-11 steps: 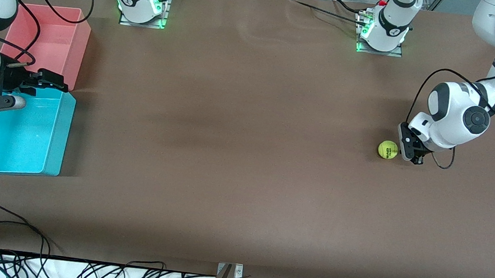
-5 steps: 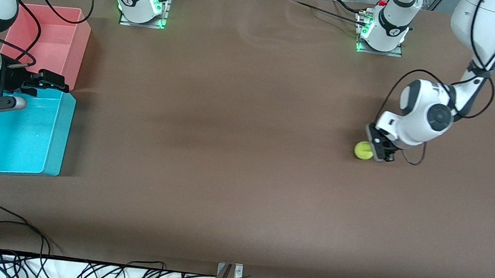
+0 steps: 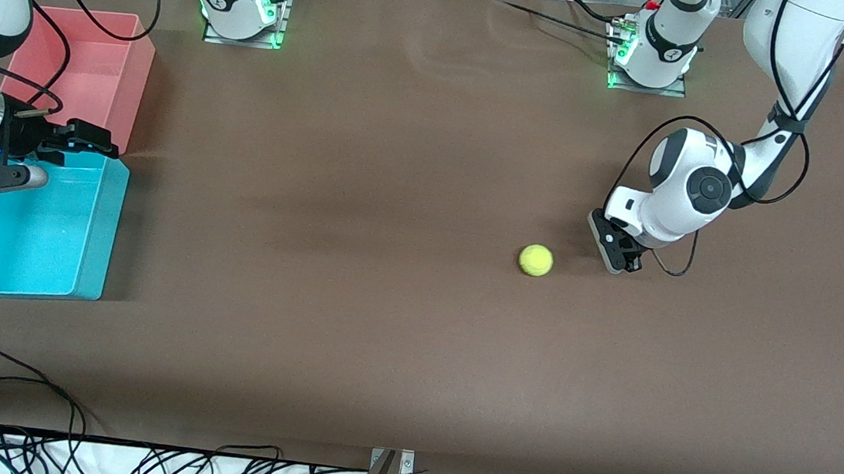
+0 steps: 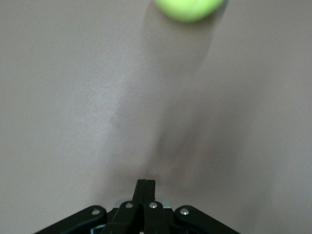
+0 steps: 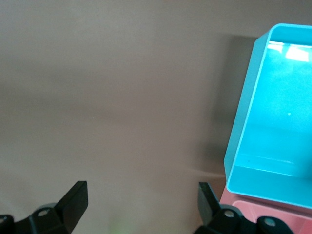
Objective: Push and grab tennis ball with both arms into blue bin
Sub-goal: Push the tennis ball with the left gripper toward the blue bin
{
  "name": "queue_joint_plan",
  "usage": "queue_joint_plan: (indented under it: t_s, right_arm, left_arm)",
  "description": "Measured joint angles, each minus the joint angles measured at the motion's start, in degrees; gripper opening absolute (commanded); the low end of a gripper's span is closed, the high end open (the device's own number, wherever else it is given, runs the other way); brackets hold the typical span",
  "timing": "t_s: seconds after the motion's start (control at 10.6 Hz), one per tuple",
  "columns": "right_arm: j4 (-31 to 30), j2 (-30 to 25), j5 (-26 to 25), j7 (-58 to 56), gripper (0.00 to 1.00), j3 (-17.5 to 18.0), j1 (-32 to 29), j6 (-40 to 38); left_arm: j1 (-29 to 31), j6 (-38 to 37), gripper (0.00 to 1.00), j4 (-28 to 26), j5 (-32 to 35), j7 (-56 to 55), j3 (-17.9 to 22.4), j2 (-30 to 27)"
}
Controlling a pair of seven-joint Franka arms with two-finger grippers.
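The tennis ball [image 3: 536, 260] lies free on the bare brown counter [image 3: 382, 326], toward the left arm's end of it and about midway between the edge where the arm bases stand and the edge nearest the front camera; nothing touches it. It looks light and springy, with a fuzzy felt cover that should give the pads good friction, but being round it will likely roll at the slightest nudge and keep rolling on the flat surface, so a push probably needs to be aimed through its middle and kept gentle. For a grab, the sensible hold would be across its widest girth, fingers coming down on either side so it cannot squirt out. The left end effector [image 3: 616, 256] sits low at the counter just beside the ball on the side toward the left arm's end, apart from it, its fingers pressed together with nothing between them; in the left wrist view the ball [image 4: 187, 9] shows clear of the closed tips. The blue bin [image 3: 98, 237] stands well apart at the right arm's end of the counter, near that edge, with a pink bin [image 3: 135, 78] touching or just beside it, farther from the front camera. The right end effector [image 3: 50, 155] hangs over the far wall of the blue bin, fingers spread wide and holding nothing, waiting.
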Motion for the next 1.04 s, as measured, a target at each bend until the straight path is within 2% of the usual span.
queue_joint_plan:
  t_s: [0.09, 0.19, 0.47, 0.57, 0.66, 1.04]
  right_arm:
    - [0.0, 0.29, 0.35, -1.8, 1.0, 0.02, 0.01, 0.0]
    - [-0.01, 0.69, 1.35, -3.55, 1.0, 0.03, 0.02, 0.03]
    - [-0.01, 1.45, 1.95, -9.55, 1.0, 0.04, 0.02, 0.14]
    - [-0.01, 1.51, 1.95, -10.4, 1.0, 0.04, 0.02, 0.14]
    - [-0.01, 1.52, 1.95, -10.89, 1.0, 0.04, 0.01, 0.14]
    - [-0.01, 1.55, 1.96, -11.2, 1.0, 0.01, -0.02, 0.14]
  left_arm:
    - [0.27, 0.03, 0.01, 0.09, 0.0, 0.0, 0.22, 0.0]
    - [0.55, 0.04, 0.15, 0.22, 0.0, 0.0, 0.33, -0.09]
    - [1.85, -0.26, 0.45, 0.61, 0.0, -0.01, 1.75, -3.1]
    - [1.94, -0.97, 0.75, 0.65, 0.0, -0.01, 2.15, -4.84]
    - [1.95, -1.79, 1.0, 0.67, 0.0, -0.01, 2.75, -6.64]
    - [1.96, -3.47, 1.0, 0.61, 0.0, 0.08, 6.15, -9.97]
